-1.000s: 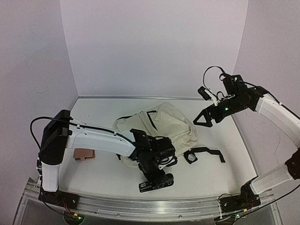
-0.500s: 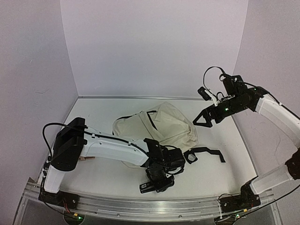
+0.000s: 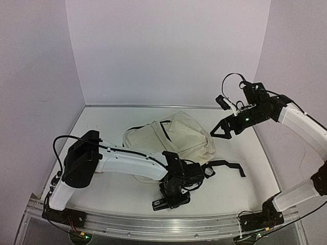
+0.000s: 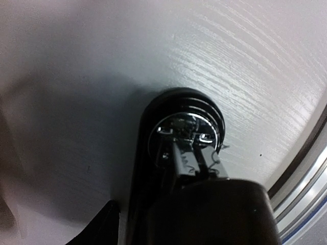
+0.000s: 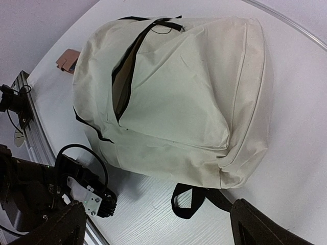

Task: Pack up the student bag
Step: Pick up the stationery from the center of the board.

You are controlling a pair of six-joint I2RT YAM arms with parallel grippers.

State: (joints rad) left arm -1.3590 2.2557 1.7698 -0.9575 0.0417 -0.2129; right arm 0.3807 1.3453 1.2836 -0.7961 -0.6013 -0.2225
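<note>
Top view: the student bag (image 3: 179, 135) lies flat mid-counter (image 3: 245, 153), the left claw (image 3: 172, 195) is down on a small black object (image 3: 164, 203) just nearside of it, and the right claw (image 3: 218, 131) is raised off the bag's right edge. Left wrist: a black round part with a chrome centre (image 4: 184, 127) fills the view; cannot tell how far the claw is closed or whether it grips. Right wrist: fingers (image 5: 51, 227) spread wide, holding nothing, above the bag with its zip gaping

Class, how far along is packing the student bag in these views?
Done: the student bag lies flat with one zip open; nothing shows inside. In hand: the left pincer is down at a black chrome-faced object; a grip isn't clear. The right pincer hangs open. Left: that object and the tan block are outside.
</note>
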